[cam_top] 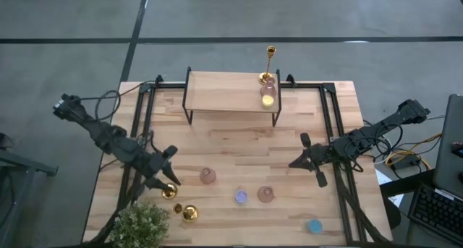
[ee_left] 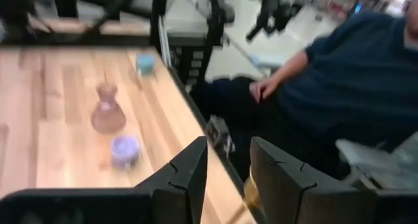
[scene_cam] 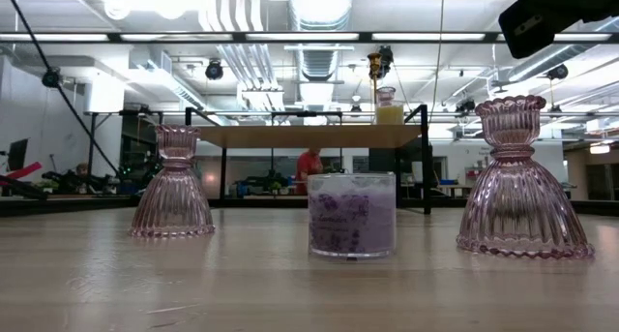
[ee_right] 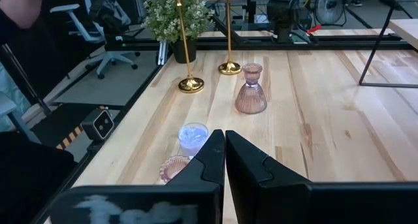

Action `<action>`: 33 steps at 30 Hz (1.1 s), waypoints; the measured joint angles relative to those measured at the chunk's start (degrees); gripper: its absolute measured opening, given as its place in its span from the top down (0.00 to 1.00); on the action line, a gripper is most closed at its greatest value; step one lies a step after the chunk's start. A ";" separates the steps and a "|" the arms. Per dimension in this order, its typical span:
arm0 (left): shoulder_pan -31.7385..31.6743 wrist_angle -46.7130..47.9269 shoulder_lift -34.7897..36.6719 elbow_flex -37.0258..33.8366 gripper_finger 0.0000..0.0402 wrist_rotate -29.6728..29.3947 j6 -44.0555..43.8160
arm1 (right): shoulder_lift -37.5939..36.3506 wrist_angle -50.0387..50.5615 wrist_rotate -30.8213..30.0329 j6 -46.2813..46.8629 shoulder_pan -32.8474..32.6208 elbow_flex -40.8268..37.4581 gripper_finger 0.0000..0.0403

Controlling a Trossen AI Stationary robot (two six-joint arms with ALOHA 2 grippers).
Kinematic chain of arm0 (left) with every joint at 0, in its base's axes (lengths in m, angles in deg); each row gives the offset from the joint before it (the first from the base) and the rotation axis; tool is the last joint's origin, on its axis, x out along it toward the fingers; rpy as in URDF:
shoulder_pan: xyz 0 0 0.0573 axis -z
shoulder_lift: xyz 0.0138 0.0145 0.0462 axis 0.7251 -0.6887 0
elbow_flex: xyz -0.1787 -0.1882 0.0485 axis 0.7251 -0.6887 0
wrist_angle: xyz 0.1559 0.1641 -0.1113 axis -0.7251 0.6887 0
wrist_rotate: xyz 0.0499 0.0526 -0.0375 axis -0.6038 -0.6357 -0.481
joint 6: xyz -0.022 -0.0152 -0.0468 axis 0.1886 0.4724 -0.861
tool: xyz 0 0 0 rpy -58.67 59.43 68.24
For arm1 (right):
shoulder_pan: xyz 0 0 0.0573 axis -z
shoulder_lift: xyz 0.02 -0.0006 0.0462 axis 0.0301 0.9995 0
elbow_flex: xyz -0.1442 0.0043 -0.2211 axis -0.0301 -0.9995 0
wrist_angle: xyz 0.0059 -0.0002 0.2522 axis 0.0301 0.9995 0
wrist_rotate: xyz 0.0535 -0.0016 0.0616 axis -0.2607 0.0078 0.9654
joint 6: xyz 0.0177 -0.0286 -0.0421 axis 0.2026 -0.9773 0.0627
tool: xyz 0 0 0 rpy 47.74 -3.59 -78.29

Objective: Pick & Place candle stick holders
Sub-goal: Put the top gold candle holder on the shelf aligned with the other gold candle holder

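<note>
My left tool [cam_top: 168,183] grips a gold candlestick [cam_top: 168,192] near its top (another candlestick [cam_top: 189,214] just beside it); my right tool [cam_top: 298,162] waits, closed, empty.

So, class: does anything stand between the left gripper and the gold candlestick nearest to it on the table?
Nothing visible does. The left gripper is right at the nearest gold candlestick. The pink glass holder stands apart to one side, and the second gold candlestick stands beyond, by the plant.
</note>
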 joint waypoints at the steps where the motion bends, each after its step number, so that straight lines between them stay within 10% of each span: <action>1: 0.46 0.79 -0.66 0.04 0.70 -0.14 -0.71 | 0.00 0.02 0.00 0.00 0.00 0.00 0.98; 33: 8.78 4.48 -13.34 -0.14 0.70 -2.26 -8.17 | -0.02 0.00 0.00 -0.02 0.02 0.00 0.98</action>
